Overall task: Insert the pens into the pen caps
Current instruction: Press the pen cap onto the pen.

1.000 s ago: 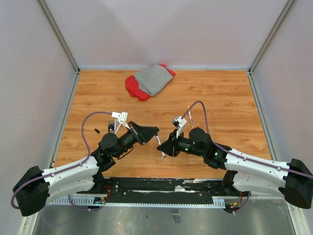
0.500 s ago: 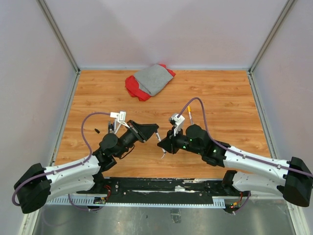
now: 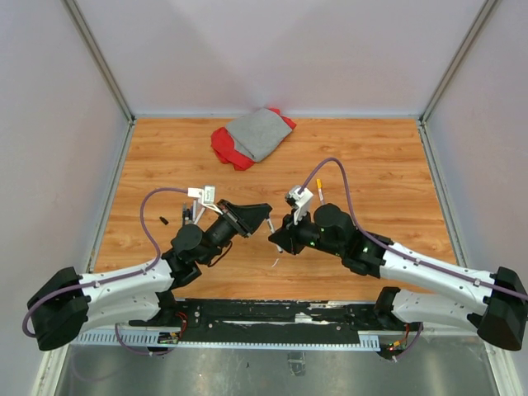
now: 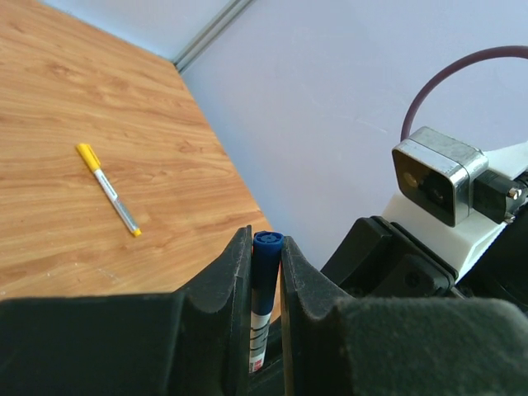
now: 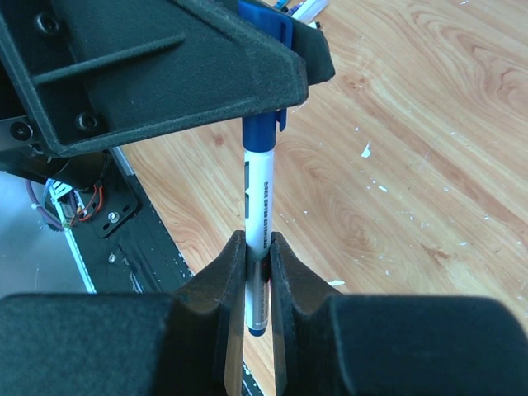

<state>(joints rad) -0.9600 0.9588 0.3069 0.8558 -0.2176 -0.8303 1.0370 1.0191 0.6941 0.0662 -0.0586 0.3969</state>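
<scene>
My left gripper is shut on a blue pen cap, whose round end shows between the fingertips. My right gripper is shut on the white barrel of a pen. That pen's upper end sits inside the blue cap, which the left gripper's black fingers hold. From above, the left gripper and the right gripper meet tip to tip over the middle of the table. Another pen with a yellow-orange end lies on the wood behind the right wrist; it is the yellow pen in the left wrist view.
A red and grey cloth lies at the back of the wooden table. Several white pens and a small dark cap lie beside the left arm. White scraps dot the wood. Walls enclose three sides.
The two grippers have shifted slightly away from the bases. The right gripper's pen now sits with its end in the cap held by the left gripper.
</scene>
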